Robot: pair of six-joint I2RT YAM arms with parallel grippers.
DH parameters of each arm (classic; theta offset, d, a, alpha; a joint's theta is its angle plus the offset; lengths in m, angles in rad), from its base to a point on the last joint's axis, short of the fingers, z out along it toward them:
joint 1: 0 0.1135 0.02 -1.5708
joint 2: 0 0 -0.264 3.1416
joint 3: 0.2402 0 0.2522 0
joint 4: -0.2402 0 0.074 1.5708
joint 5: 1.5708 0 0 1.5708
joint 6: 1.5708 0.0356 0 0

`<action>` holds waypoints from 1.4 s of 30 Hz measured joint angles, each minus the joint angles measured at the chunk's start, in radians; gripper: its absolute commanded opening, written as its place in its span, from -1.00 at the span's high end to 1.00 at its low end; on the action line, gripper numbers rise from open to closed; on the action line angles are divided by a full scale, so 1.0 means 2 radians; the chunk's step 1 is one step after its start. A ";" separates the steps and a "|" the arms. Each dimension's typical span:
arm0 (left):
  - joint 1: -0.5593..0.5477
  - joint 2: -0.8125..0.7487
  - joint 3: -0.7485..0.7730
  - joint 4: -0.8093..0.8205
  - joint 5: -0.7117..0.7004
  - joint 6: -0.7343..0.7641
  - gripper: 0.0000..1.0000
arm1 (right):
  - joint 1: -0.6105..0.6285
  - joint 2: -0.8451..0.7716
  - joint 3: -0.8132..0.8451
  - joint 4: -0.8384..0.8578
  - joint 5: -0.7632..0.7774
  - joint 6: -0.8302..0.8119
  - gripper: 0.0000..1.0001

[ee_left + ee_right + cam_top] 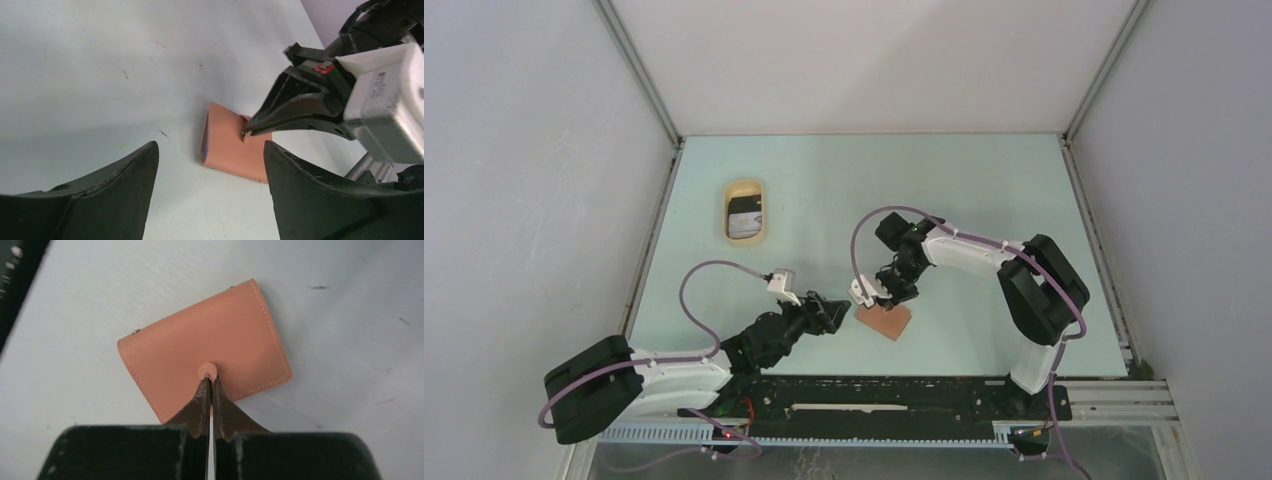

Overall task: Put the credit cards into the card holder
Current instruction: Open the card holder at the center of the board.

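Note:
The card holder (887, 322) is a reddish-brown leather wallet, folded shut and lying on the table near the front. My right gripper (876, 301) is shut on its small snap tab (207, 370), as the right wrist view (210, 381) shows. In the left wrist view the card holder (227, 150) shows a blue inner edge on its left side. My left gripper (832, 315) is open and empty just left of the holder, its jaws wide apart (210, 147). The credit cards (745, 213), dark and pale, lie in the tan oval tray (729, 210) at the back left.
The table has a raised rail along its left edge (652, 235) and right edge (1092, 240). A black base rail (874, 395) runs along the front. The right arm's body (380, 100) fills the right side of the left wrist view.

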 measured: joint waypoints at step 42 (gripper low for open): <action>0.009 0.111 0.035 0.049 0.076 -0.100 -0.34 | -0.098 -0.179 -0.134 0.141 -0.180 0.316 1.00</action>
